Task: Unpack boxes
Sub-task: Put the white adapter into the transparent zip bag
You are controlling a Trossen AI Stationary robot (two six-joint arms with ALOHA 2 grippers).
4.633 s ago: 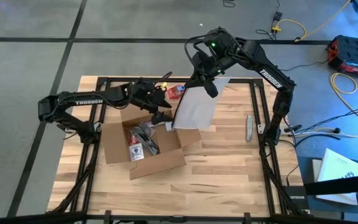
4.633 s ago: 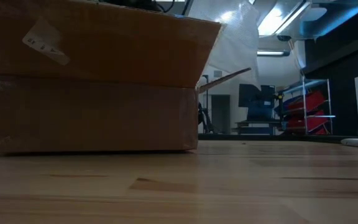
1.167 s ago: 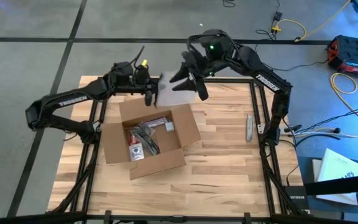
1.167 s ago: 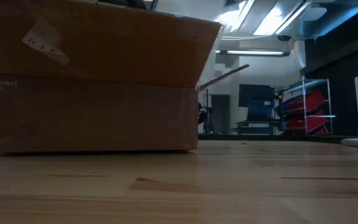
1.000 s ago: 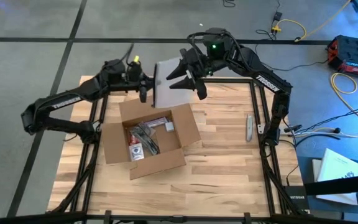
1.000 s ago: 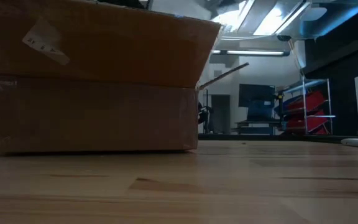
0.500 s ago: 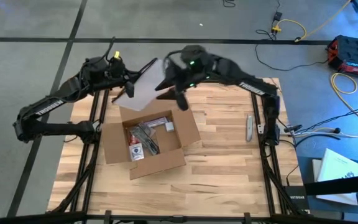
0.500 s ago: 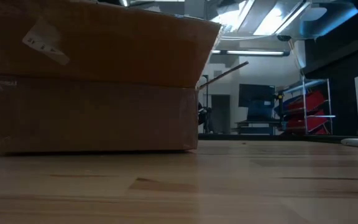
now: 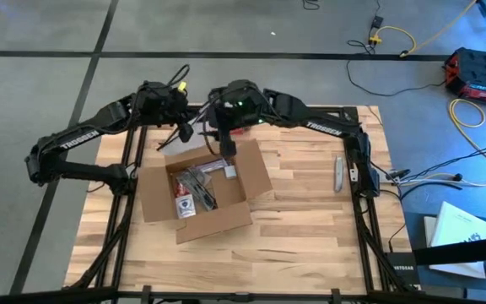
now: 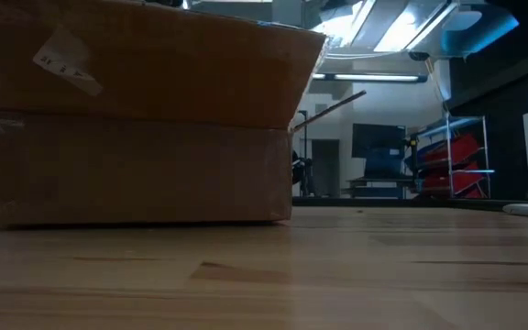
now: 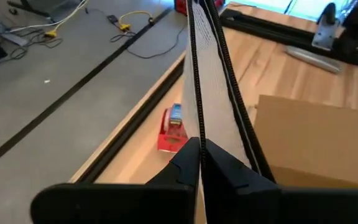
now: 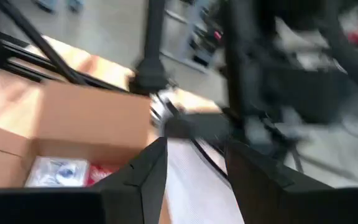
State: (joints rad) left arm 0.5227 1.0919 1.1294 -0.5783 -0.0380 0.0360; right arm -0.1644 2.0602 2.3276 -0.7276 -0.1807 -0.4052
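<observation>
Left wrist view: left gripper point(image 11: 199, 163) is clamped tight on a thin white plastic bag point(image 11: 211, 93), seen edge-on, held up off the worktop point(image 9: 310, 219) so it clears the shallow brown cardboard box point(image 9: 201, 191). Box sits open mid-worktop, flaps out, packets left inside. Right gripper point(image 9: 229, 145) hovers over the box's far edge, fingers partly apart; right wrist view is blurred, probably nothing gripped. Small red-and-blue object point(image 11: 169, 129) lies at the worktop edge, clear of both
</observation>
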